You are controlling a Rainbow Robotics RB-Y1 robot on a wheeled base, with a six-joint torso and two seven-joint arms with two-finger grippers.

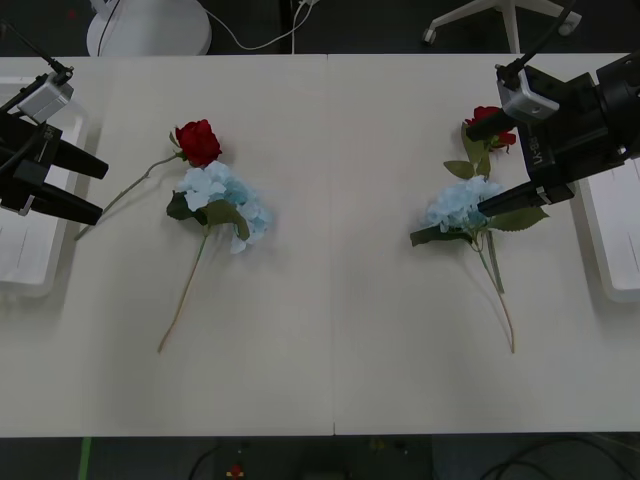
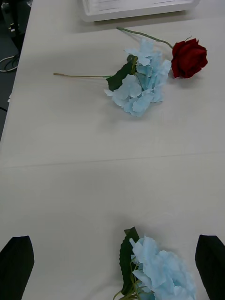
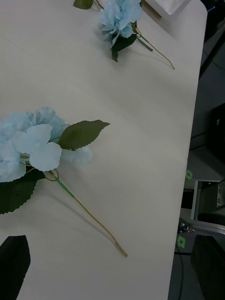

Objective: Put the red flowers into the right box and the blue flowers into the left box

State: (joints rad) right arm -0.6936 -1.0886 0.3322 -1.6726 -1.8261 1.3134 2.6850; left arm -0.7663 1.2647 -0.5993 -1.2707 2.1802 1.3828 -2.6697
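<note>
Two pairs of flowers lie on the white table. On the left, a red flower (image 1: 198,142) touches a blue flower (image 1: 222,200). On the right, another red flower (image 1: 487,125) lies partly behind my right gripper's finger, beside a second blue flower (image 1: 462,203). My right gripper (image 1: 472,170) is open over that right pair, and the blue cluster (image 2: 161,272) sits between its fingers. My left gripper (image 1: 102,193) is open and holds nothing, just left of the left pair and over the left box's (image 1: 25,260) edge. The right box (image 1: 615,230) lies under the right arm.
Long thin stems (image 1: 185,295) trail from both blue flowers toward the table's front edge. The right wrist view shows the far blue flower (image 2: 143,84), the red rose (image 2: 189,57) and the left box (image 2: 136,9). Office chair bases stand beyond the table's far edge.
</note>
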